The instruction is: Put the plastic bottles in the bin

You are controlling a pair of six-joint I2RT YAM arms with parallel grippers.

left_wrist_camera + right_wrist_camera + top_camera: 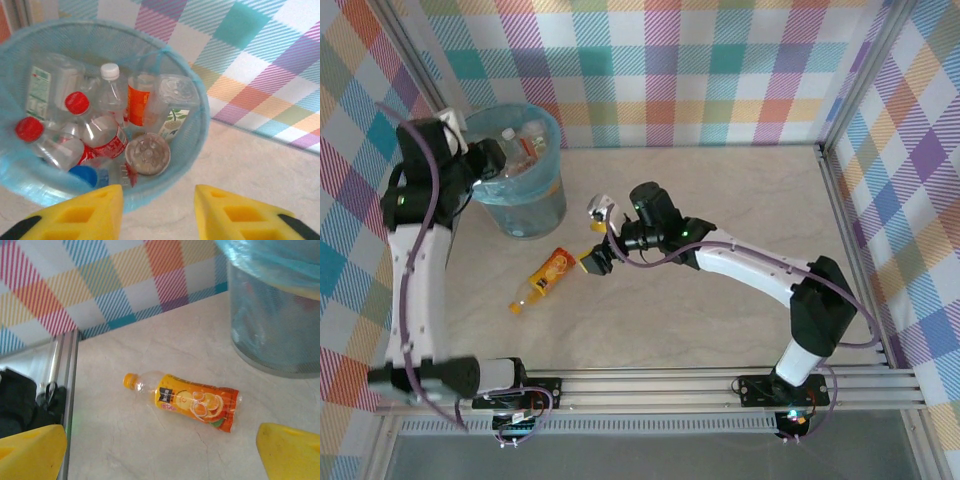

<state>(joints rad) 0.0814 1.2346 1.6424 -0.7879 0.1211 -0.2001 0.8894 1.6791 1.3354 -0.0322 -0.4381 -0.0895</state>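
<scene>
left gripper (158,195): its yellow wedge-shaped fingers are held apart, with nothing between them; their bases are cut off by the frame edge.
bin (201,107): found just ahead of and below the left gripper; round, with a translucent wall and a thin light blue bag lining.
plastic bottles (105,142): a heap of clear ones is shown inside the bin by the left wrist view, with red, white and blue caps; from the top view only a few are made out.
right gripper (160,432): spread wide and empty, its fingers cropped at the lower corners.
orange bottle (192,402): laid on its side on the pale marbled table (125,455), ahead of the right gripper's fingers and untouched.
hard to make out: through the bin wall in the right wrist view, the contents are blurred.
</scene>
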